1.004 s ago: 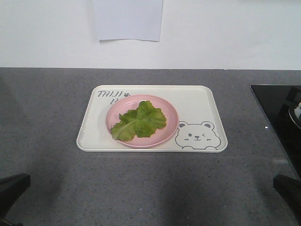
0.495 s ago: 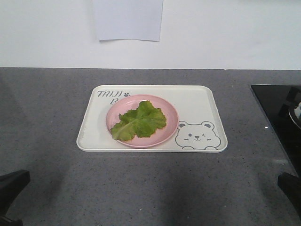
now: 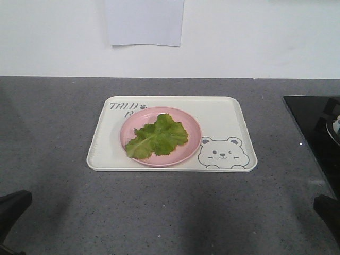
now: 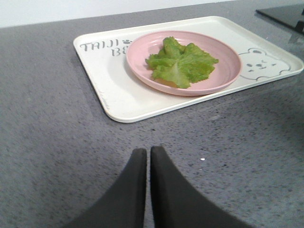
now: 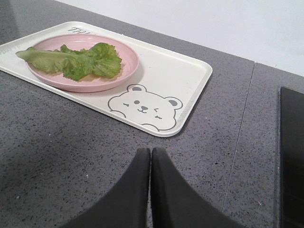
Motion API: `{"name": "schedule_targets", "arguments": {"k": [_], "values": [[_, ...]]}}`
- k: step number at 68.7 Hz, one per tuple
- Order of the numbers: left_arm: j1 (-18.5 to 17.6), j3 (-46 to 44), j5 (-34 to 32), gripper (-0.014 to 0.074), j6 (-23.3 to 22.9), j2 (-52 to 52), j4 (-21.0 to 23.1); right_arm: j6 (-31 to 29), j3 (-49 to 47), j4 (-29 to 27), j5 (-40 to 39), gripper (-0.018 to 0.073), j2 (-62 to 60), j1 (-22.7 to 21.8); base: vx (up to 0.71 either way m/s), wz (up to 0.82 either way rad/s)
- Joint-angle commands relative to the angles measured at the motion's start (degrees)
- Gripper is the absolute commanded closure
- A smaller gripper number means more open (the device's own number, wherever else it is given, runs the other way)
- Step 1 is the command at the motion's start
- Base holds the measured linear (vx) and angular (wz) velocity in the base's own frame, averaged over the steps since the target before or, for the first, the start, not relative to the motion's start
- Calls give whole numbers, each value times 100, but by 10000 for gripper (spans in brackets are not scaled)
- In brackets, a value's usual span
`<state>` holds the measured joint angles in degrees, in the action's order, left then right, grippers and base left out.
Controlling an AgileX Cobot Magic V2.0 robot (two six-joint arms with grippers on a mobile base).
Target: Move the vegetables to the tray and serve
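The green lettuce lies on a round pink plate, which stands on the cream bear tray in the middle of the grey counter. The lettuce, the plate and the tray show in the left wrist view, and the lettuce, the plate and the tray in the right wrist view. My left gripper is shut and empty, low over the counter in front of the tray's near left corner. My right gripper is shut and empty, in front of the tray's near right corner. Both arms show only as dark shapes at the bottom corners of the front view.
A black cooktop with part of a pan sits at the right edge of the counter. A white wall with a taped sheet of paper stands behind. A seam in the counter runs past the tray's right side.
Both arms have stayed at the bottom corners of the front view. The tray, plate and lettuce have not moved.
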<state>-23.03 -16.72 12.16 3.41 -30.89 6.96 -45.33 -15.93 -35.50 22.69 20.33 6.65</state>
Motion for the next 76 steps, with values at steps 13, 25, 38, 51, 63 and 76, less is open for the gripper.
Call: {"name": "schedule_targets", "arguments": {"k": [13, 25, 38, 51, 63, 76], "values": [[630, 1073, -2361, 602, -19, 541, -440, -56, -147, -101, -349, 565, 29, 3, 0, 0], [1250, 1987, -2818, 602, -19, 1437, -402, -56, -147, -101, -349, 565, 29, 3, 0, 0], [2011, 1944, -1670, 602, -12, 2539, -407, -56, -147, -101, -349, 565, 29, 3, 0, 0], [2544, 1944, -1076, 602, -17, 3234, -407, -56, -147, -101, -342, 565, 29, 3, 0, 0], [2604, 1944, -1105, 602, -23, 3237, -407, -56, -147, -101, -350, 565, 29, 3, 0, 0], [2604, 1944, -1105, 602, -23, 3237, -407, -56, -147, -101, -350, 565, 29, 3, 0, 0]]}}
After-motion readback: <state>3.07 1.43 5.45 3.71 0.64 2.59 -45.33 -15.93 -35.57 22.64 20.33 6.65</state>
